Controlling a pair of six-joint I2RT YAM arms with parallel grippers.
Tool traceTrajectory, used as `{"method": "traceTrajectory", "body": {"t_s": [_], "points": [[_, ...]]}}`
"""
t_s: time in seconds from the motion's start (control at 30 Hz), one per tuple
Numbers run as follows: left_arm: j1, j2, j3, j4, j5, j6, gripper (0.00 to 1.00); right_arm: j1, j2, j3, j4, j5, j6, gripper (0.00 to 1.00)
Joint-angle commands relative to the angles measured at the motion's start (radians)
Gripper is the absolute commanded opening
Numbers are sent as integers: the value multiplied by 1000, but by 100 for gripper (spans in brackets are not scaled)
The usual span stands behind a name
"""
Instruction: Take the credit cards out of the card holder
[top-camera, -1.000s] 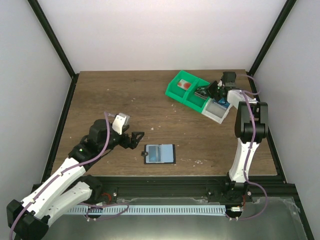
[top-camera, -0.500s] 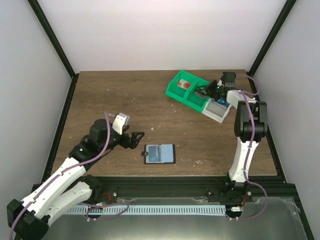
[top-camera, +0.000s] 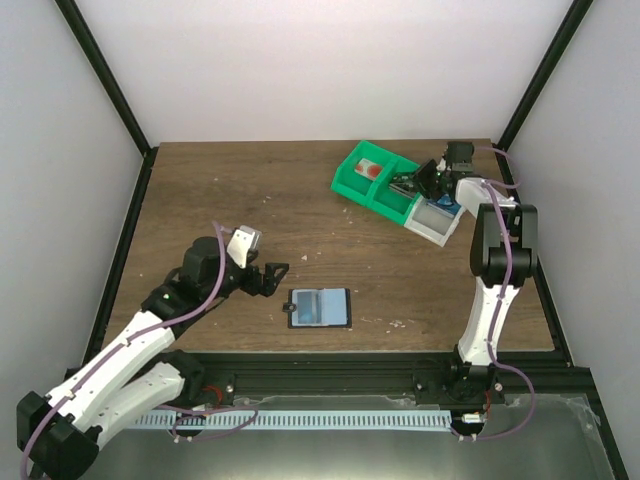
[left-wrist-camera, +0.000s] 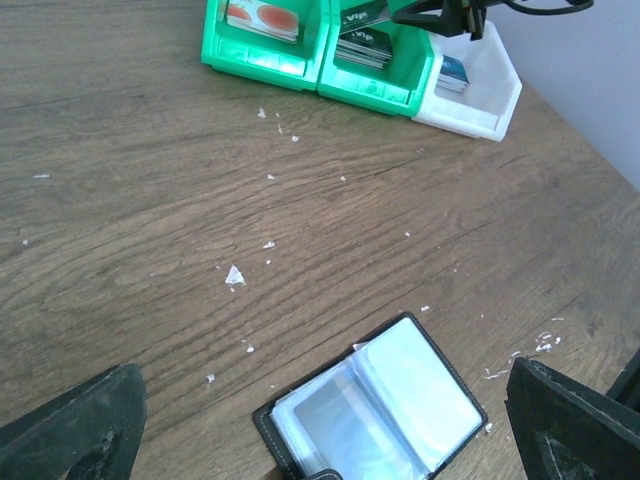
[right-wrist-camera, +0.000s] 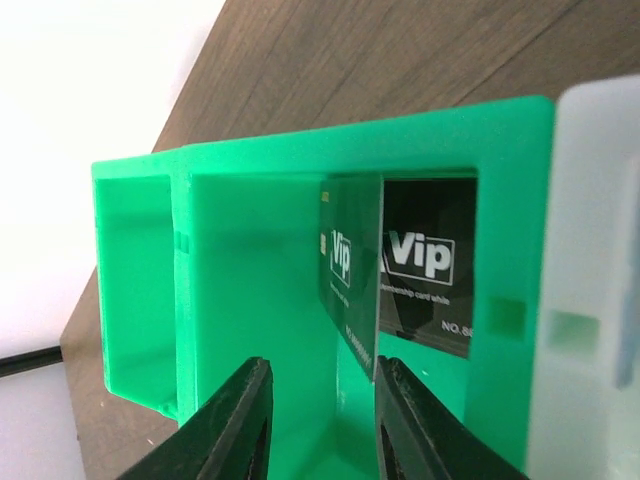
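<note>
Black-edged and pale blue-grey inside, the card holder (top-camera: 320, 307) lies opened flat on the wooden table (top-camera: 220, 190), near the front edge and about midway between the two arms. Its long axis runs left to right in the top view. The small side tab points to the left, toward the left gripper (top-camera: 274, 279), which stands just beside it with the jaws spread wide and nothing between them. In the left wrist view the holder lies slanted, and its near corner with the tab is cut off by the lower border. The inner panels are glossy, and it is not possible to tell if any card is under them. Well apart, at the far right, the right gripper (right-wrist-camera: 320, 400) hangs over the green bin (top-camera: 355, 192), at the compartment next to the white bin (top-camera: 432, 222). Its jaws are parted, and a black card (right-wrist-camera: 350, 290) marked Vip stands on edge between them, close to one finger; touching or not, I cannot tell. A second Vip card (right-wrist-camera: 425, 270) lies behind it, partly hidden.
</note>
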Motion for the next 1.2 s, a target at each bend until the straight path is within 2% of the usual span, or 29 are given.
{"method": "traceTrajectory", "body": {"t_s": [0.0,0.2,0.33,0.47,0.57,0.8,0.97,1.17], "points": [[2,12,3,-5,-21,-4,100,-18,-67,44,-117,41,-48,31],[3,23,10,-15,-65,-21,100,-18,-126,43,-177,67,-88,32],[2,38,31,-62,-266,-97,100,-16,-202,-16,-194,69,-122,34],[2,75,70,-113,-296,-130,100,-8,-295,-130,-180,-6,-147,34],[2,102,104,-114,-197,-138,99,13,-388,-240,-149,-41,-173,34],[2,75,86,-19,14,-206,84,74,-630,-458,-123,-98,-218,34],[2,73,-4,85,140,-319,76,151,-814,-597,-104,-125,-221,34],[2,81,-173,295,256,-469,75,250,-993,-740,-111,-135,-177,34]]}}
